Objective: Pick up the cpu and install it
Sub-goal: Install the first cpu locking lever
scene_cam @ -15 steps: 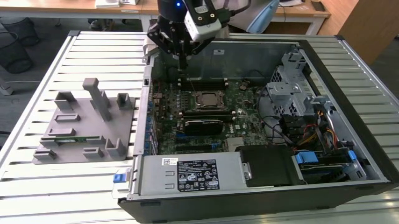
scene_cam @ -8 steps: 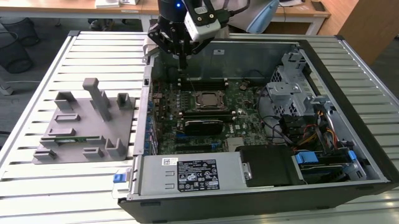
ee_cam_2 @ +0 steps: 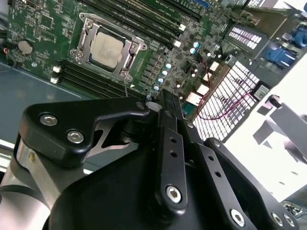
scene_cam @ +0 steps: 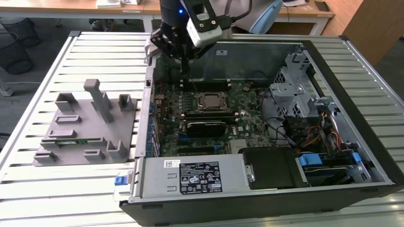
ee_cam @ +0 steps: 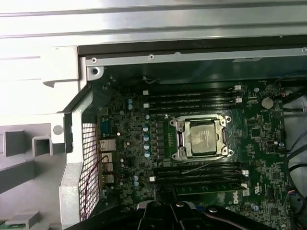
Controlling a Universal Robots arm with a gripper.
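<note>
The flat, square cpu [scene_cam: 209,100] [ee_cam_2: 106,49] [ee_cam: 201,137], shiny silver-grey on top, lies in the steel socket frame [ee_cam: 178,139] on the green motherboard [scene_cam: 249,108], while the black gripper [scene_cam: 185,71] [ee_cam_2: 167,101] hangs vertically above the board nearby, its fingers closed on nothing.

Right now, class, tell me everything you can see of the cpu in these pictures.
The cpu is a small, flat, square chip with a dull silver-grey metal top and a thin pale rim. It lies flat and level on the green motherboard, seated inside a silvery metal retention frame, with rows of black memory slots on two sides. Nothing rests on top of it. The gripper hangs over the board apart from it, not touching it.
</note>
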